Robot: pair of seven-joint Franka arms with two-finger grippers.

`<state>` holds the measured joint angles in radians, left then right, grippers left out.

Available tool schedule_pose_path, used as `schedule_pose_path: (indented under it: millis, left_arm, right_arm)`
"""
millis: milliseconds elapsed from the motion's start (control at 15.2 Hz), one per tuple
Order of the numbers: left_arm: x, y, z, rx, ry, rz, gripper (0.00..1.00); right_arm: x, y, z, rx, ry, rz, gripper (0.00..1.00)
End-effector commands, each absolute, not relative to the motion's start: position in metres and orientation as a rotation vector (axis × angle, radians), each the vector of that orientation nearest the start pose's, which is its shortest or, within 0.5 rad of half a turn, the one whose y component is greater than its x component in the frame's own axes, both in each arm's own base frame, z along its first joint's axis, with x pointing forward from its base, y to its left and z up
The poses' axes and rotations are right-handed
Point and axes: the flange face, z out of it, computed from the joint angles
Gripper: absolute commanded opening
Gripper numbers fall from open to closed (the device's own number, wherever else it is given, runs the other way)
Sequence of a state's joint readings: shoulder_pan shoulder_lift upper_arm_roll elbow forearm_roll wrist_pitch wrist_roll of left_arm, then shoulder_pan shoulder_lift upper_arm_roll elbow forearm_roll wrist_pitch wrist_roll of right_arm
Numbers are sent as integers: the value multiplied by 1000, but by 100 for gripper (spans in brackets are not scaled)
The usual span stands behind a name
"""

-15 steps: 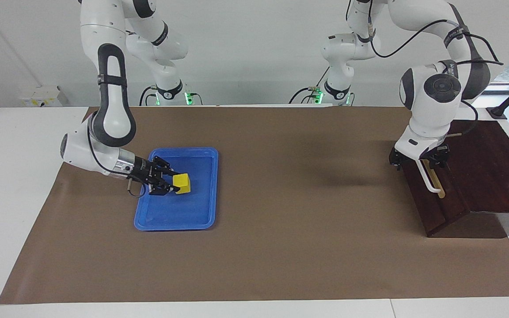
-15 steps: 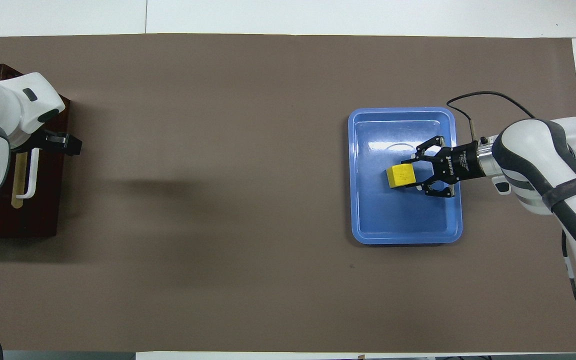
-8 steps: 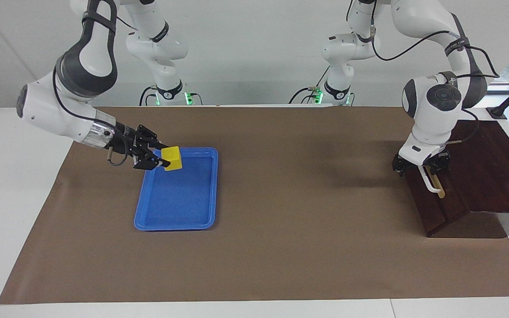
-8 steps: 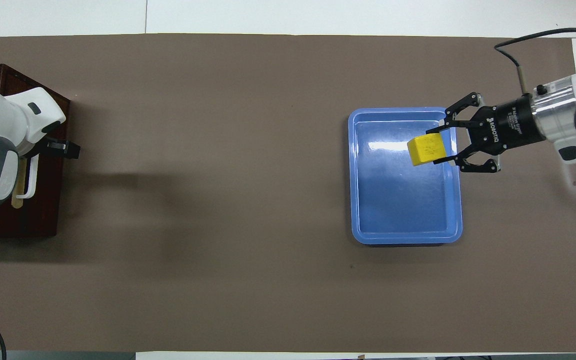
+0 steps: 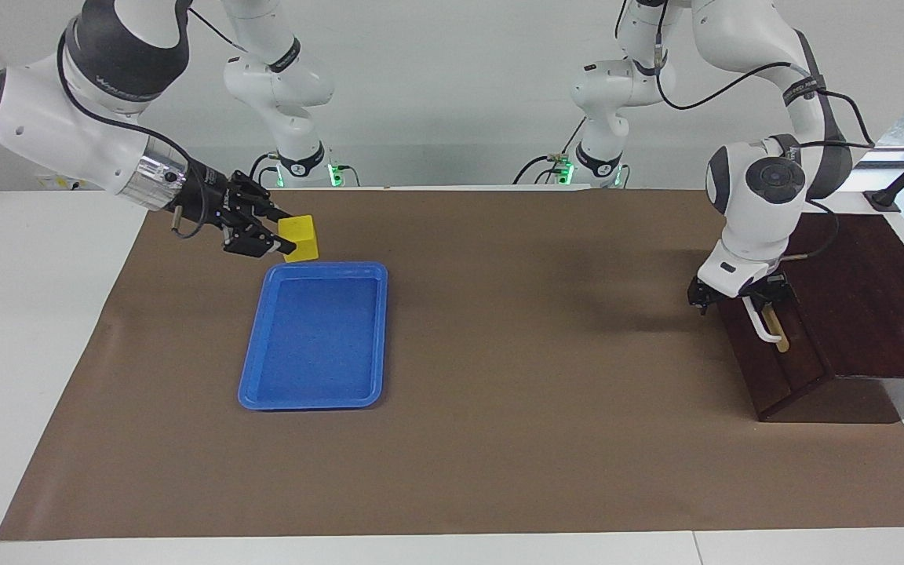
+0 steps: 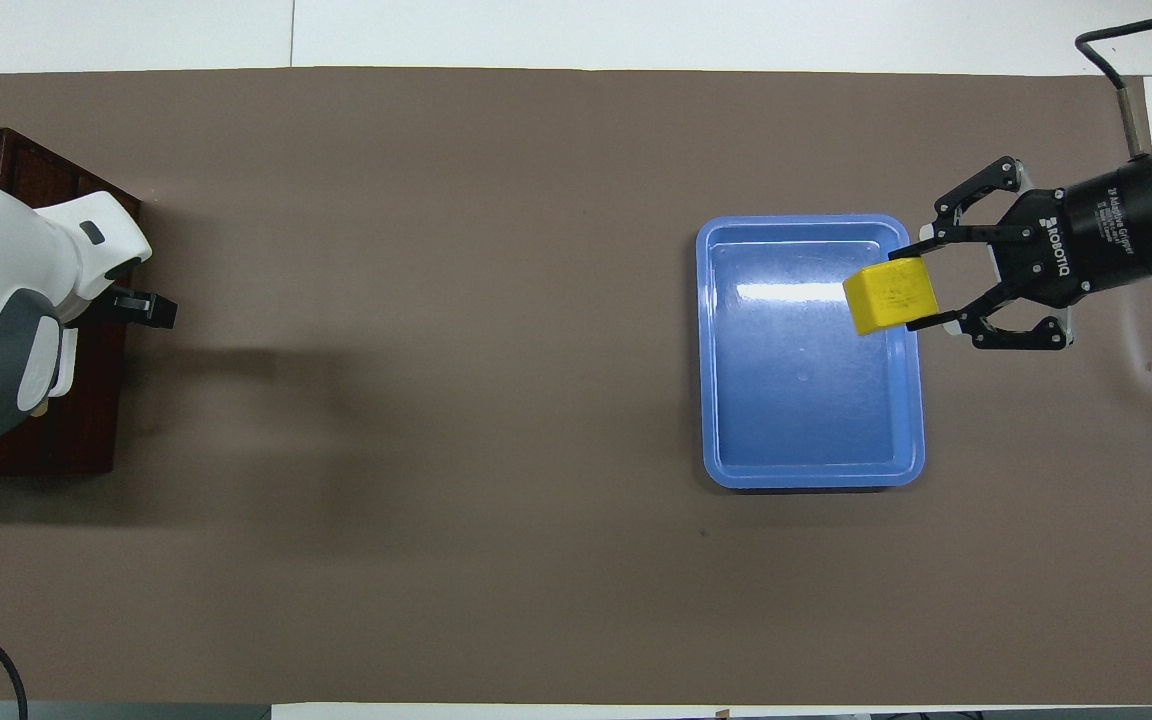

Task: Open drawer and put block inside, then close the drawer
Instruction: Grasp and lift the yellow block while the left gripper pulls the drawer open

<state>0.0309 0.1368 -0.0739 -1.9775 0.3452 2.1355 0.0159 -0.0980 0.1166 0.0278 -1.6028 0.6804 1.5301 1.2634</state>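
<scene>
Yellow block clamped in right claw, raised over blue tray rim; drawer lies across counter, under left claw, spread open at handle.

The right arm reaches in from its base, forearm sloping down, wrist turned so the right gripper points sideways in the air, its fingers clamped on a small object. The left arm arches high from its base, bends at the elbow and drops steeply, with the left gripper pointing down, jaws spread wide.
</scene>
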Motion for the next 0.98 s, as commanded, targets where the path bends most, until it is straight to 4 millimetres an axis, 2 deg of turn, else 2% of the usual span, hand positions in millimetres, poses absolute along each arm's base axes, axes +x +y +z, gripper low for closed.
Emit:
schedule_pose_path:
  millis: [0,328,919]
  left_arm:
    - [577,-35,403,-2815,413,-62,100]
    - [572,-85,404,-2809,478,-84,100]
    - [564,-125,407,-2806,546,-94,100]
  right_arm:
    - [581,29,571,-2014,1657,722,0]
    - [581,28,568,-2003,1672,728,0]
    - [579,30,568,-1994,1679,731,0]
